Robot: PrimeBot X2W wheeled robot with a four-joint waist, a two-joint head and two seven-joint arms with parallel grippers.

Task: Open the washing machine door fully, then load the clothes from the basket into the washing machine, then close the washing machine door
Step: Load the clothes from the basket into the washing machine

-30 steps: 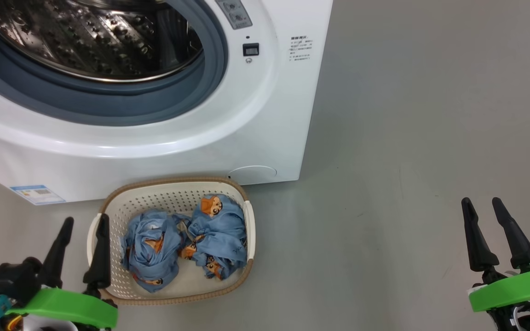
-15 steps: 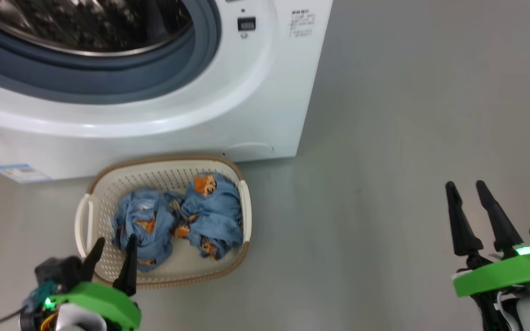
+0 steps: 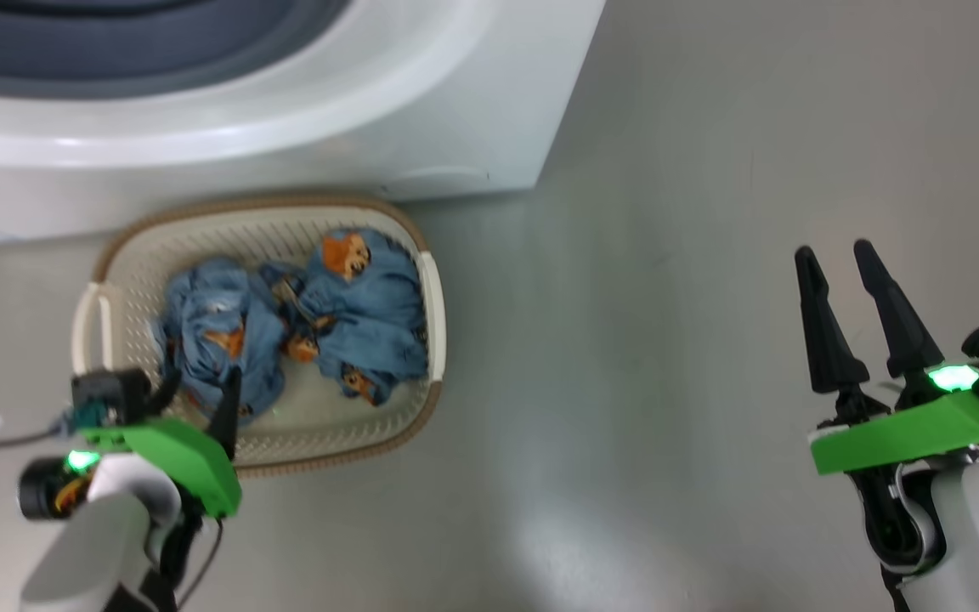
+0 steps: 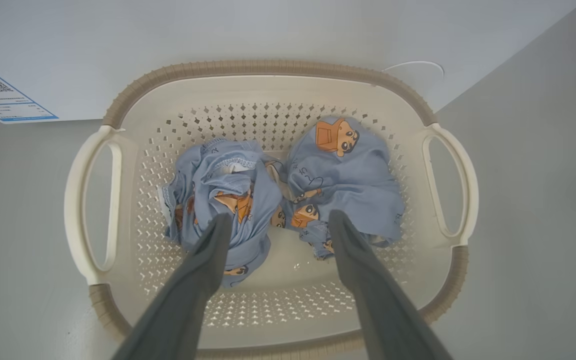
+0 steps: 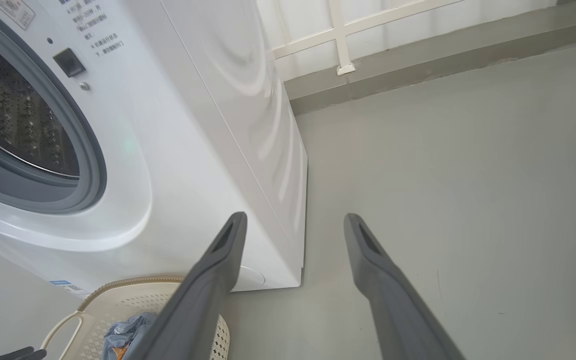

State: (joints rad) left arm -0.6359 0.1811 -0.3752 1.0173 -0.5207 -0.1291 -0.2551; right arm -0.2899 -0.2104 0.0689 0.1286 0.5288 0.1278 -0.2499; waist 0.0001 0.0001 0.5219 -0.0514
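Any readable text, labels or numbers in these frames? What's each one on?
Nothing reads clearly.
Sticker, blue-edged, on the washer front: QR code plus fine print, too small to read.
Printed block beside the drum opening: several lines, too blurred to read.
Clothes: cartoon faces and small scribbles, no legible words.

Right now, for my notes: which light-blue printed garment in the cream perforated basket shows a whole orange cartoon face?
The light-blue garment on the robot's right; the left garment has its prints creased into folds.
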